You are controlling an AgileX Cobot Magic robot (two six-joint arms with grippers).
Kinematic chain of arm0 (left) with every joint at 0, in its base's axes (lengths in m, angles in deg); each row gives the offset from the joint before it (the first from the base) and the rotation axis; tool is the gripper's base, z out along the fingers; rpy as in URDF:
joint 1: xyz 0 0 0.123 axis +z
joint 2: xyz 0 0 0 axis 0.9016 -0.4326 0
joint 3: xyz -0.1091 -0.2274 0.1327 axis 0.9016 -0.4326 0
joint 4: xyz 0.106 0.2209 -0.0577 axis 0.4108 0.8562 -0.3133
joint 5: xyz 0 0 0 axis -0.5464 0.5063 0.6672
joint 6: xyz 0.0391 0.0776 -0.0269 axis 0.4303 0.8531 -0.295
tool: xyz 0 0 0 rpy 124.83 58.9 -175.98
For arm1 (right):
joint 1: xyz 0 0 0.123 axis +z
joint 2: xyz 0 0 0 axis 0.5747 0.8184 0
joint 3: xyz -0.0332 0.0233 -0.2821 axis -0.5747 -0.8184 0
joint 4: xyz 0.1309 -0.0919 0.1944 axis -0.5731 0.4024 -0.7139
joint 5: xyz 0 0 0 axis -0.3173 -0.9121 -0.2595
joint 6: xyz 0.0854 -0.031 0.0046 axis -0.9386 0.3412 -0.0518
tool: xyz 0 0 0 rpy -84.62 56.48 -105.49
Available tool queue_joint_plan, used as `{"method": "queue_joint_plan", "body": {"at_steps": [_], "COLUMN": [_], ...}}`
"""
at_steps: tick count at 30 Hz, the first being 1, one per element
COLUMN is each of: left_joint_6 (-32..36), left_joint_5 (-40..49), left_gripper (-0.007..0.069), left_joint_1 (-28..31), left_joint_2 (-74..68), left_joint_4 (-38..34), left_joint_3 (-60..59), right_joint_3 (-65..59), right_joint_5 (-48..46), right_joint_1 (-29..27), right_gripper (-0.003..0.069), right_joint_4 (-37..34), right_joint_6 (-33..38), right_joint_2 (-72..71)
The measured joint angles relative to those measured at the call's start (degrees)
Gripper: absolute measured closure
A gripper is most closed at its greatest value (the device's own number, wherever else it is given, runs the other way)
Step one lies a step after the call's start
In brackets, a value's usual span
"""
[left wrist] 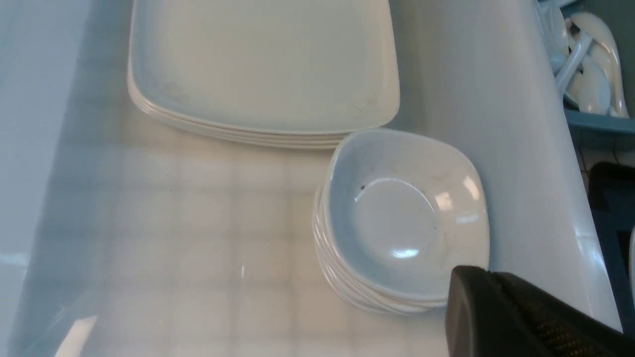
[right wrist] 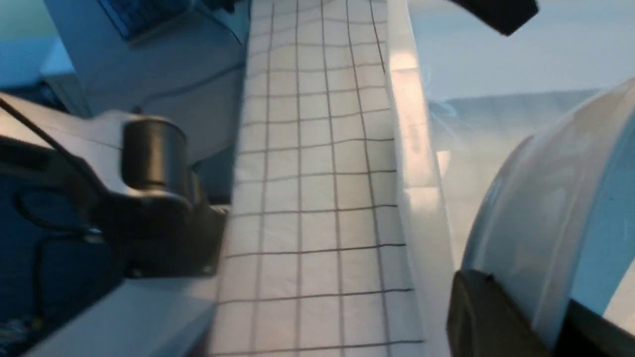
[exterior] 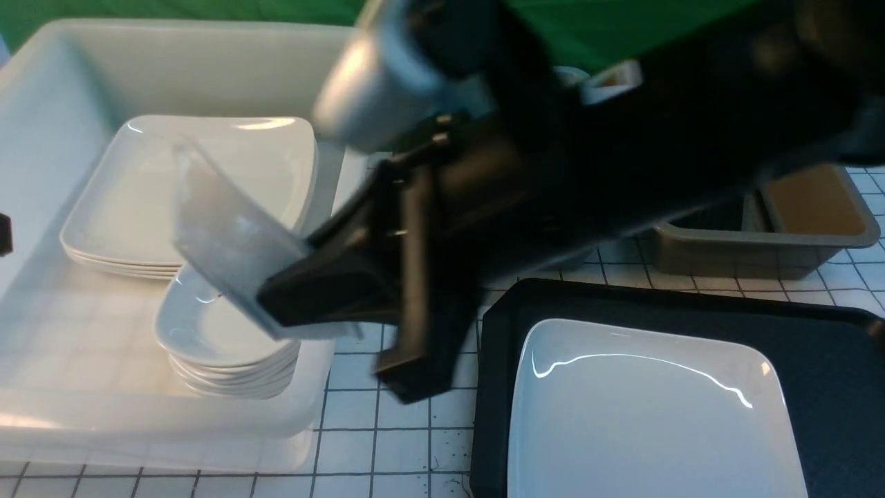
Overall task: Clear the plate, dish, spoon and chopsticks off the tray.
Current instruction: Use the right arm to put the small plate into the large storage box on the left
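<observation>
The white tub (exterior: pixel 41 104) sat on the left; the tray (exterior: pixel 830 360) lay beside it on the right, with the plate (exterior: pixel 650 415) resting on it. My right gripper (exterior: pixel 276 308) was clamped on the dish (exterior: pixel 221 228), holding it tilted above the stack of dishes (exterior: pixel 228 360) in the tub. My left gripper (left wrist: pixel 476 297) was closed.

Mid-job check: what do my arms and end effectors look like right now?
The right arm is bulky black with a rounded silver-grey joint cap; the right end effector is black and wedge-shaped. The left end effector is black with a finely dotted pad.
</observation>
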Motion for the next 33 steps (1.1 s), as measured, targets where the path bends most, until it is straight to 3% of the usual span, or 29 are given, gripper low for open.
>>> {"method": "queue_joint_plan", "body": {"at_steps": [5,15,22,26,33], "left_joint_6": [-4.5,-7.4,-7.4,-7.2,-4.0], "left_joint_5": [-3.1,-3.3,-3.3,-2.1,-1.3], "left_gripper": [0.0606,0.0605,0.0605,0.0605,0.0605], "left_joint_1": [0.0,0.0,0.0,0.0,0.0], "left_joint_2": [2.5,5.0,4.8,4.1,1.6], "left_joint_4": [4.9,8.4,8.2,7.9,2.8], "left_joint_3": [0.0,-0.1,-0.1,-0.1,-0.1], "right_joint_3": [11.3,14.6,14.6,14.6,14.7], "right_joint_5": [4.4,13.5,14.2,9.8,-6.1], "right_joint_1": [3.8,4.2,4.2,4.3,4.3], "right_gripper": [0.058,0.0557,0.0375,0.0291,0.033], "right_joint_4": [12.8,23.5,23.9,24.5,25.7], "right_joint_6": [-0.8,-1.2,-3.6,-8.9,-15.1], "right_joint_2": [13.5,27.4,28.0,25.7,14.3]}}
